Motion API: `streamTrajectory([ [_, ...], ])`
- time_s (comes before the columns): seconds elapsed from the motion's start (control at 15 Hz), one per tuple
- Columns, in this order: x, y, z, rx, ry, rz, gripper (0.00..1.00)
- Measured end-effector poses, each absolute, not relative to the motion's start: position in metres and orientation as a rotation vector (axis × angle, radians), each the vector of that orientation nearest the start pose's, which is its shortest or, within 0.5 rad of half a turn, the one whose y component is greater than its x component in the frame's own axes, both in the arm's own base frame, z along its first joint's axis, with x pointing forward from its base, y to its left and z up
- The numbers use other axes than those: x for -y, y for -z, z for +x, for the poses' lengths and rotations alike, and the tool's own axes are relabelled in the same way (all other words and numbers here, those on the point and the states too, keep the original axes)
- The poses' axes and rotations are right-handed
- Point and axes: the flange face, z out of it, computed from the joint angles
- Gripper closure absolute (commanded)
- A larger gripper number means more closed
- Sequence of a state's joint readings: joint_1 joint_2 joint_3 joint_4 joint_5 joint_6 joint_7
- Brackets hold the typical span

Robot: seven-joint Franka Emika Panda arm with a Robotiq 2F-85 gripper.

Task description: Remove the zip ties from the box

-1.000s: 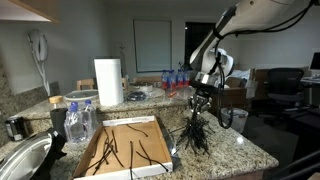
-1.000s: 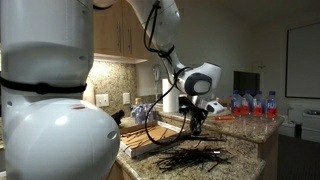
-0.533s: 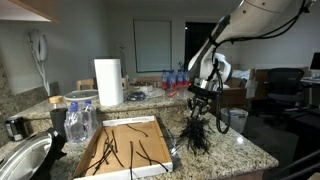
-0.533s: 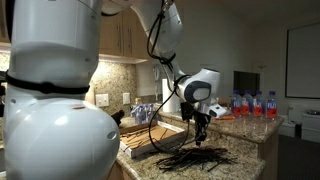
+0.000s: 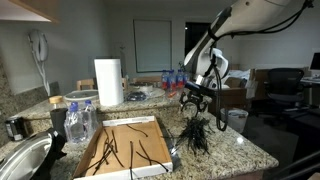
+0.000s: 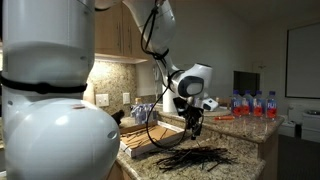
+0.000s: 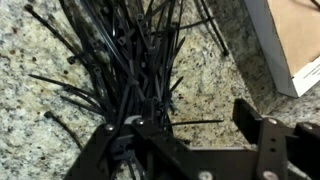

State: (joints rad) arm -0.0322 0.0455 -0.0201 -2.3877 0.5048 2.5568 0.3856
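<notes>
Black zip ties [image 7: 120, 60] splay in a spiky bundle on granite counter [image 7: 215, 95].

a close look down at a thick bunch of black zip ties [image 7: 125, 55] lying on a speckled granite countertop [image 7: 215, 95], strands fanning out and crossing one another. to the right of the zip ties, just beside their outermost tips, sits a corner of the box [image 7: 272, 42], its low white side and a patch of brown cardboard bottom showing. below the zip ties, the black gripper [image 7: 178, 125] has its jaws spread wide; one finger [image 7: 112, 140] is over the bunch's lower strands, the other stands clear.
</notes>
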Motion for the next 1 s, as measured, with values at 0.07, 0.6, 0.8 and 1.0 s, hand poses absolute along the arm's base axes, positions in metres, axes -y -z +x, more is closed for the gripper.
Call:
streamTrajectory([
  [0.07, 0.028, -0.316, 0.504, -1.118, 0.098, -2.587, 0.00],
  [0.6, -0.050, -0.361, 0.486, -0.788, 0.117, -2.698, 0.00],
  [0.8, -0.107, -0.372, 0.488, -0.606, 0.129, -2.755, 0.00],
  [1.0, -0.172, -0.378, 0.494, -0.415, 0.130, -2.810, 0.00],
])
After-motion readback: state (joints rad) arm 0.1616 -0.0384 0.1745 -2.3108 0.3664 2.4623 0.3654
